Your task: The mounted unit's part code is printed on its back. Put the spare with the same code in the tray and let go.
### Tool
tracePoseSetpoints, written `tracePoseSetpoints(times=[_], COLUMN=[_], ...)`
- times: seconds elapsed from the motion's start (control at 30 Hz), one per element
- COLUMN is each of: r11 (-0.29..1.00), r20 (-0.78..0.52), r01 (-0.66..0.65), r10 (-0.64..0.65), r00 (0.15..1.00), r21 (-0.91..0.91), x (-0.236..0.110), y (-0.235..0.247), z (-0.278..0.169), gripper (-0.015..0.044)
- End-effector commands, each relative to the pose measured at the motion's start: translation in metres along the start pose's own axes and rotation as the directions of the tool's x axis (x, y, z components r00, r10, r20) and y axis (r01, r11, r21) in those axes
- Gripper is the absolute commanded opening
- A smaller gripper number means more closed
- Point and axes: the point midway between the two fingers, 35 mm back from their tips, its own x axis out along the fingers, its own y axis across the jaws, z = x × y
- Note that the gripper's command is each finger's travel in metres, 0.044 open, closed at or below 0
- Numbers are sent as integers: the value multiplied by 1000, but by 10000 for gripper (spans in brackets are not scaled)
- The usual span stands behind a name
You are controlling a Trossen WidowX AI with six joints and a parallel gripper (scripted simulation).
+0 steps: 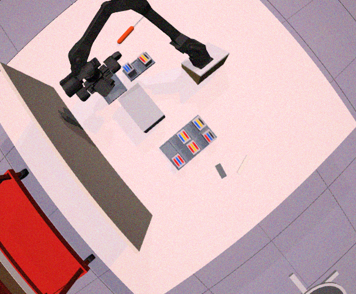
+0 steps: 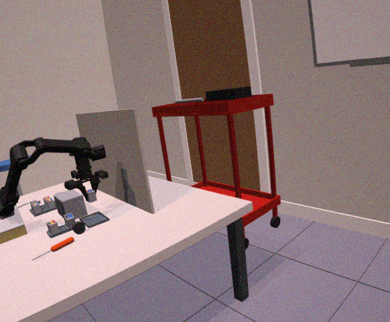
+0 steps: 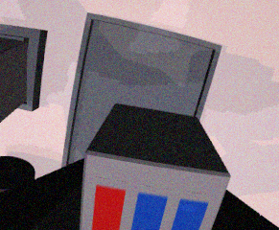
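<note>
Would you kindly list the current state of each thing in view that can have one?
Gripper: shut on a spare, held above the tray.
Spare: upright in the fingers, red-blue-blue stripes showing.
Tray: nothing in it.
Screwdriver: lying flat on the table.
Big rack: five spares seated, one slot vacant.

The black arm (image 2: 46,145) arches up from its base, runs out roughly level at shoulder height, then the wrist drops straight down. The gripper (image 2: 88,192) points at the table with its fingers clamped on a small grey block (image 3: 153,214), held up off the surface.
</note>
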Motion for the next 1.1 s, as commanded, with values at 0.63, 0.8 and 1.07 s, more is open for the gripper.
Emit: tracePoseSetpoints(times=[0.63, 0.8, 1.07], r11=[1000, 1000, 1000], r20=[-1, -1, -2], r01=[-2, -2, -2], r10=[2, 2, 2], r00=[1000, 1000, 1000], r21=[-4, -4, -4], x=[21, 25, 32], y=[1, 2, 2], z=[0, 0, -1], gripper=[0, 0, 0])
